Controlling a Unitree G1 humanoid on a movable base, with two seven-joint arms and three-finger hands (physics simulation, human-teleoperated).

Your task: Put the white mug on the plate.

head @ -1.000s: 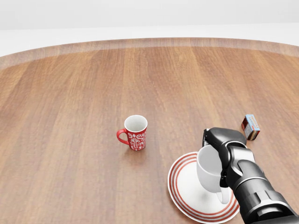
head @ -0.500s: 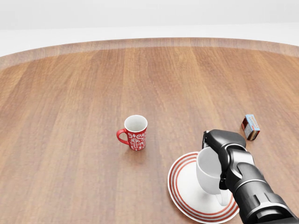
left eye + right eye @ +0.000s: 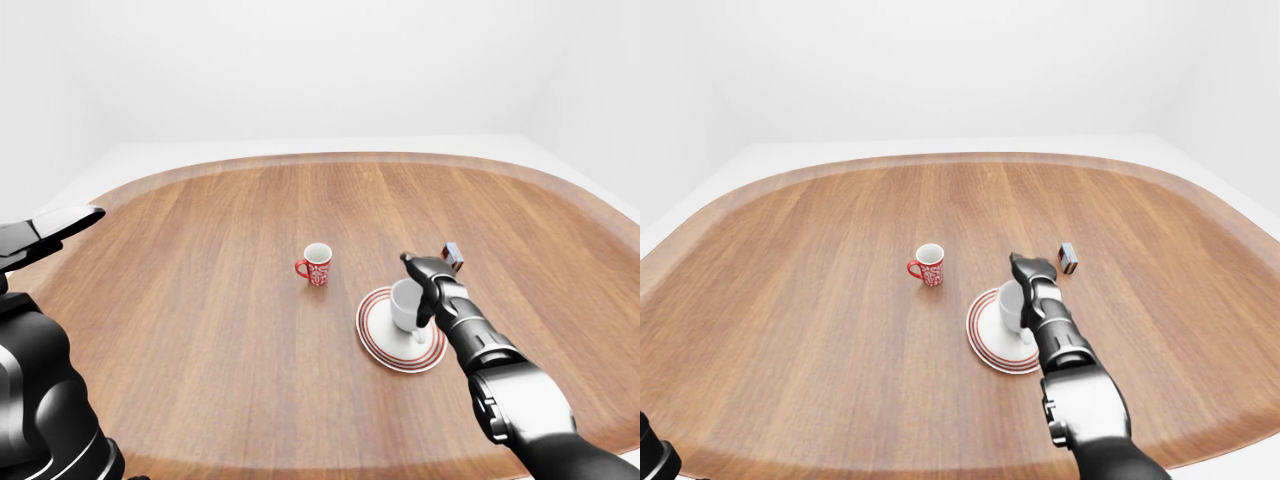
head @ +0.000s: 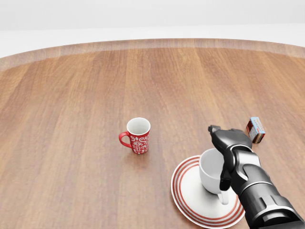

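Right arm (image 4: 259, 193): glossy black and dark grey, ribbed cylindrical segments, bulky rounded forearm casing. Right hand (image 4: 228, 143): black, blocky jointed fingers. Left arm (image 3: 40, 400): same dark shell, rounded.

Colours on the table

The table (image 4: 71, 119) is warm brown wood grain with a paler rim. The mug (image 4: 209, 170) on the plate (image 4: 190, 200) is plain white; the plate is white with red rings round its edge. Left of the plate, a red mug (image 4: 137, 135) has a white floral pattern and white inside. Right of the plate, a small box (image 4: 255, 130) shows orange, blue and white. The right hand (image 4: 228, 148) is glossy black
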